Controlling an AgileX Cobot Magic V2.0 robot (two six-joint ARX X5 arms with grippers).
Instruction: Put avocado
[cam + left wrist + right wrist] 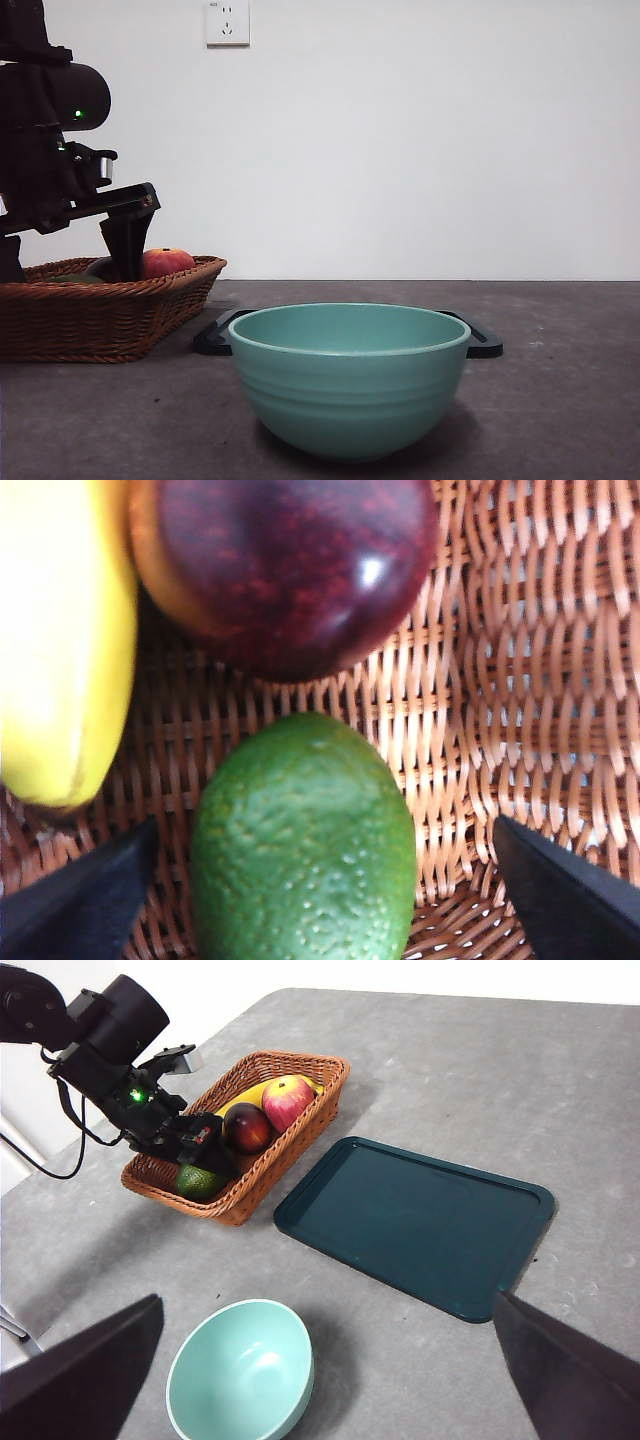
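Note:
The avocado [305, 845], green with pebbled skin, lies on the floor of the wicker basket [520, 680], at the basket's end nearest the bowl [240, 1375]. My left gripper [323, 825] is lowered into the basket and open, with one jaw on each side of the avocado and not touching it. From the right wrist view the avocado [200, 1181] shows just below the left gripper [205, 1145]. The front view shows the left gripper [125, 250] dipping behind the basket rim [100, 320]. My right gripper [328, 1300] hangs open high above the table, holding nothing.
The basket also holds a dark red-purple fruit [290, 570], a banana [60, 630] and a red-orange fruit [167, 262]. A teal bowl [350, 380] stands in front. A dark green tray [415, 1220] lies beside the basket.

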